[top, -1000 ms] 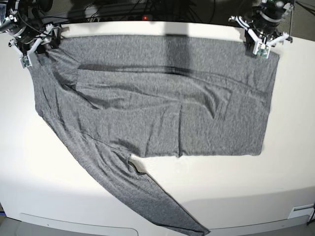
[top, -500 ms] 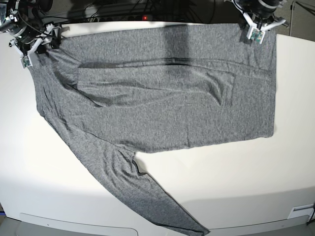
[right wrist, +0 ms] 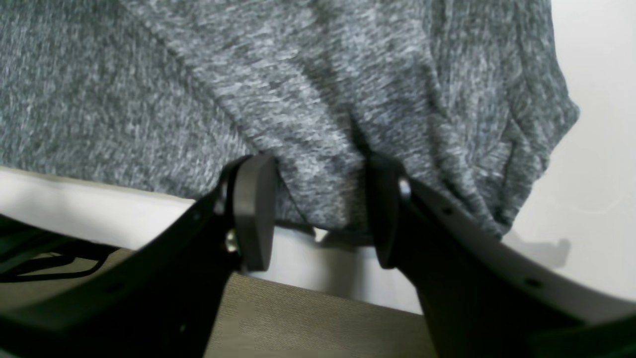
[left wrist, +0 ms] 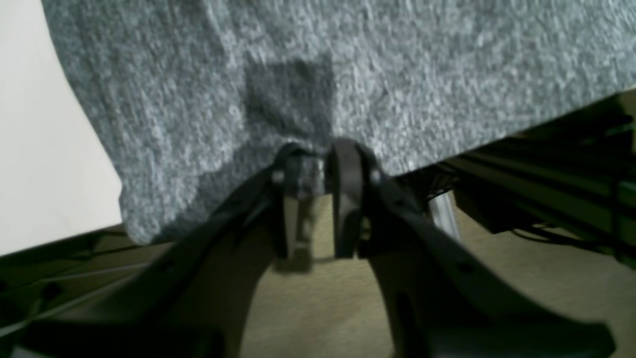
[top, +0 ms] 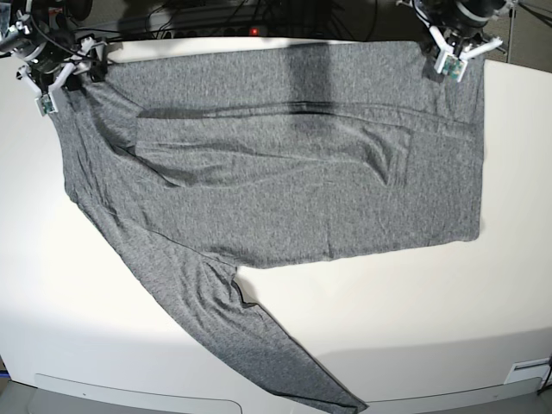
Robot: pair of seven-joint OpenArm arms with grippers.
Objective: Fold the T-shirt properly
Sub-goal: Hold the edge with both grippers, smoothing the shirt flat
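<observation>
The heather-grey T-shirt (top: 285, 172) is spread out with its far edge held up off the white table (top: 414, 319) and its front part resting on it, with one long sleeve (top: 233, 336) trailing to the front edge. My left gripper (top: 450, 67) is at the shirt's far right corner. In the left wrist view this gripper (left wrist: 315, 159) is shut on the hem of the T-shirt (left wrist: 348, 74), which hangs past the table's edge. My right gripper (top: 53, 86) is at the far left corner. Its fingers (right wrist: 253, 209) stand wide apart, with a bunched fold of the T-shirt (right wrist: 298, 99) held between them.
Dark cables and gear (top: 216, 17) run behind the table's far edge. A white label (top: 526, 371) sits at the front right corner. Bare table (top: 52, 285) lies left of the sleeve and in front of the shirt's body.
My left gripper has pulled the far right corner back and outward, stretching the shirt's top edge to the table's far edge. The right gripper has barely moved.
</observation>
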